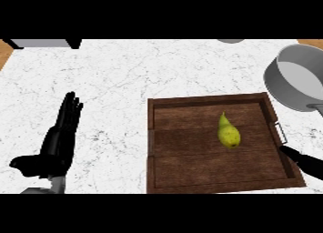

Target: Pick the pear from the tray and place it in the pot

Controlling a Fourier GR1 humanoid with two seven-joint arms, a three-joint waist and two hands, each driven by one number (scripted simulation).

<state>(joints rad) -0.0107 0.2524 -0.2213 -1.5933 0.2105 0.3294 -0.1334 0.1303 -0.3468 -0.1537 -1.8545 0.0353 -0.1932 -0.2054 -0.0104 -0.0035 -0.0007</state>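
Nearest the camera, the left hand (56,141) rested at the view's lower left above the white marble counter (123,82), its black fingers straight and released, holding nothing. At the lower right edge only a dark tip of the right hand (308,164) showed, lying over the right rim of the tray; whether it was open or clenched could not be told. One wooden tray (190,175) sat on the counter, dark brown with a raised rim and a thin metal handle (281,133) on its right side. One pear (227,132) lay inside the tray, yellow-green, a little right of the tray's middle, its narrow stem end pointing away from the robot, touched by neither hand. One grey metal pot (299,77) stood on the counter just beyond the tray's far right corner, its handle reaching toward the view's right edge. Brown wood showed at the counter's two far corners.
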